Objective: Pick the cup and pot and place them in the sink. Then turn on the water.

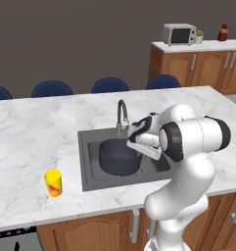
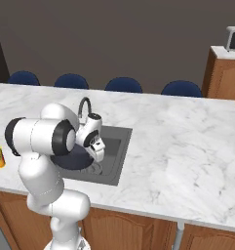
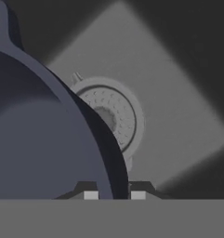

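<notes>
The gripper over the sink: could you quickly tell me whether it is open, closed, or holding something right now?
Gripper: closed on the rim of the pot, which sits in the sink.

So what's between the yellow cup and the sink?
Only bare marble counter between the cup and the sink, seen in the left base view.

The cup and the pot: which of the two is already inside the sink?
The dark navy pot: it sits in the sink beside the faucet. The yellow cup stands on the marble counter, left of the basin.
</notes>
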### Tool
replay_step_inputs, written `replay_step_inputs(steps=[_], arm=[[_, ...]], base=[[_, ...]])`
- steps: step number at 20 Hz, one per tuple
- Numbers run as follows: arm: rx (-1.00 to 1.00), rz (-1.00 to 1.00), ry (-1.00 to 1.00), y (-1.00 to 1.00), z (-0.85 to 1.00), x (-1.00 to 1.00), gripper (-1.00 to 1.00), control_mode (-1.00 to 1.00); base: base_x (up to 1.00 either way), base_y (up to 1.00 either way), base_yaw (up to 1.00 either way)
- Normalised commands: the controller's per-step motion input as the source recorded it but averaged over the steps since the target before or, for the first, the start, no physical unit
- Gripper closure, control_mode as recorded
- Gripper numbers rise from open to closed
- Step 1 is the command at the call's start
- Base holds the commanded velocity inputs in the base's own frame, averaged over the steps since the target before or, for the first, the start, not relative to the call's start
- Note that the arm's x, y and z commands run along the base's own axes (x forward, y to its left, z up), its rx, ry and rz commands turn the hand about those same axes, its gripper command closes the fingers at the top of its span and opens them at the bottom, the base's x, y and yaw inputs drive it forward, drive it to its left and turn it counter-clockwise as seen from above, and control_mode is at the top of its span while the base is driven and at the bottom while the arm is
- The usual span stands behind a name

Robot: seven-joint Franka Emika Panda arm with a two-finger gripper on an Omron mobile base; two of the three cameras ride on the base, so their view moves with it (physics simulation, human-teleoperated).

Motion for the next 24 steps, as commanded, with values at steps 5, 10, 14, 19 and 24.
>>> replay_step_inputs(steps=[5, 10, 14, 19, 24], arm=[[0.0, 0.0, -0.01, 0.0, -0.22, 0.19, 1.0, -1.0], [0.0, 0.0, -0.02, 0.0, -0.22, 0.21, 1.0, -1.0], [0.0, 0.0, -0.01, 0.0, -0.26, 0.22, 1.0, -1.0], [-0.01, 0.0, 0.0, 0.06, -0.23, 0.05, 1.0, -1.0], [0.0, 0.0, 0.0, 0.08, -0.2, 0.0, 1.0, -1.0]], base=[[0.0, 0.0, 0.0], [0.0, 0.0, 0.0], [0.0, 0.0, 0.0], [0.0, 0.0, 0.0], [0.0, 0.0, 0.0]])
